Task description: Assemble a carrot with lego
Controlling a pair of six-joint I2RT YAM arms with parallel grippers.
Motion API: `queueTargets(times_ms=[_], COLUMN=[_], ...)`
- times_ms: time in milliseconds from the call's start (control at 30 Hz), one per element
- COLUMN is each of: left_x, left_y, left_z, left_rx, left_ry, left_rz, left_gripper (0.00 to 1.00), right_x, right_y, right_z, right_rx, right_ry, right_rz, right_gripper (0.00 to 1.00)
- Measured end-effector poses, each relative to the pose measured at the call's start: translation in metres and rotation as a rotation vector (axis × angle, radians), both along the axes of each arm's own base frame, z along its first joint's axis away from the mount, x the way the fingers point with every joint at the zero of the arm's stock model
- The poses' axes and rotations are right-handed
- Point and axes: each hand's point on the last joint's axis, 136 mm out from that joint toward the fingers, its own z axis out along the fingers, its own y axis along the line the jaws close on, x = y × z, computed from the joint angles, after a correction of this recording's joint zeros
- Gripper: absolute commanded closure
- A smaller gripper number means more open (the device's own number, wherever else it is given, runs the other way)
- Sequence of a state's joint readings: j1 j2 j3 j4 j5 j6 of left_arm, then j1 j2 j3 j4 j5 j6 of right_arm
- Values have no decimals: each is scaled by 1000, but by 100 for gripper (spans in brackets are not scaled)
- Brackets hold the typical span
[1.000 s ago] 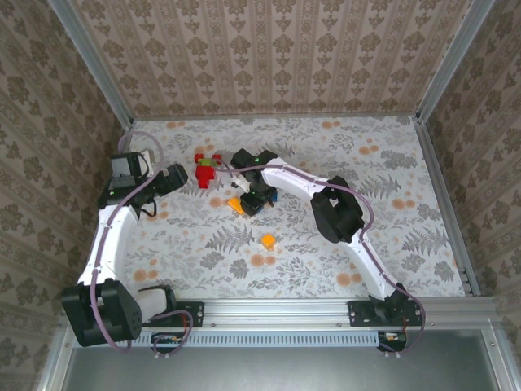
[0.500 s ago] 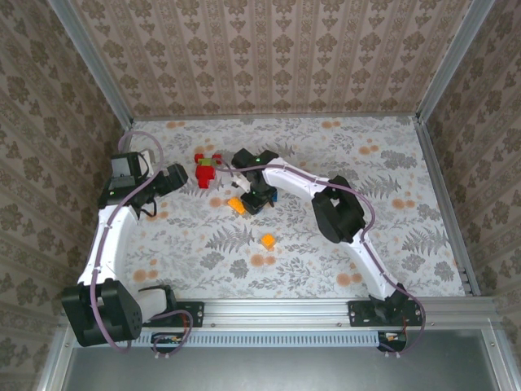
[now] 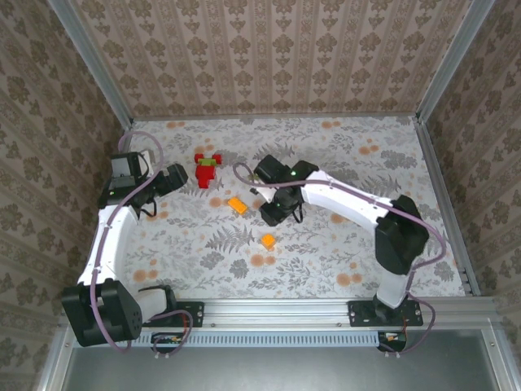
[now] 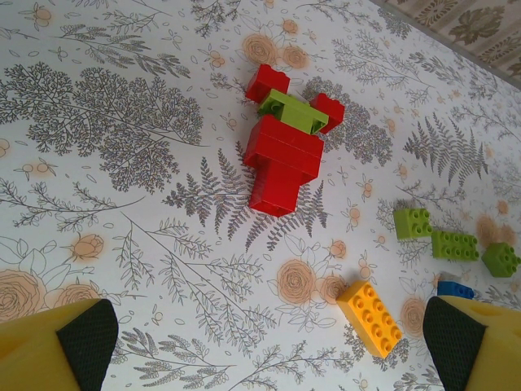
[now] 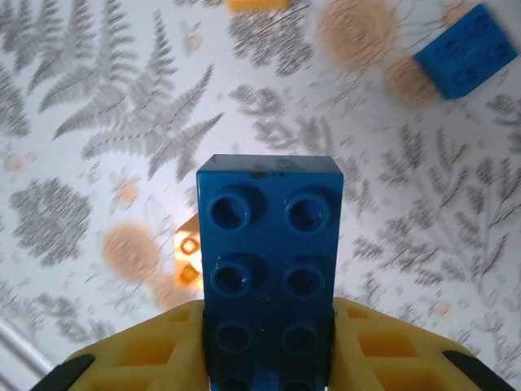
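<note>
Right now my left gripper point(image 4: 264, 349) hangs wide open with nothing between its yellow fingers point(image 4: 49, 350), at the left side of the table point(image 3: 366, 163). Just ahead of it sits a red and green cluster point(image 4: 285, 151) of joined bricks. Further right lies an oblong orange brick point(image 4: 370, 318), flat and studs up, with a few loose green bricks point(image 4: 456, 244) beyond it.

My right gripper point(image 3: 277, 210) is clamped on a blue brick point(image 5: 270, 244), carrying it above the table with its studs facing the wrist camera. A small orange brick point(image 3: 268, 240) lies nearby, and the wrist view shows it partly hidden under the blue one. A second blue brick point(image 5: 466, 53) lies loose off to the right. I see no carrot stack joined yet, so I judge the build as barely begun.

My worry is the grip: the fingers hold only the near end of the blue brick, so pressing down could pivot it. Nothing braces the loose orange brick either, so an off-centre push may shove it aside instead of seating the studs.
</note>
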State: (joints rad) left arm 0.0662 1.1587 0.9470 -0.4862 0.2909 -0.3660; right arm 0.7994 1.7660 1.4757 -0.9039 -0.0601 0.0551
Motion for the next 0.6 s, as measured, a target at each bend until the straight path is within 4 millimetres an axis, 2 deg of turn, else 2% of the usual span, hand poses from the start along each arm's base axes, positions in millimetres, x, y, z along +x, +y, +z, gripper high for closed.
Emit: queueTargets(times_ms=[133,267,467,600], left_x=[0,0,0,0], left_y=[0,-2,-3,-3], left_z=[0,0,-1,-2], left_rx=[0,0,0,0], left_ry=[0,0,2,6], left_rz=[0,-5,-9,-8], left_gripper=[0,0,0,0], right_x=[-28,-40,-39,-37], right_y=[-1,-1,8,10], right_z=[-10,-26,-29,-37], right_rx=[2,-9,17,5], right_ry=[19,44,32,39], right_rz=[2,-15,-37,-41], right_gripper=[67,67,67,67])
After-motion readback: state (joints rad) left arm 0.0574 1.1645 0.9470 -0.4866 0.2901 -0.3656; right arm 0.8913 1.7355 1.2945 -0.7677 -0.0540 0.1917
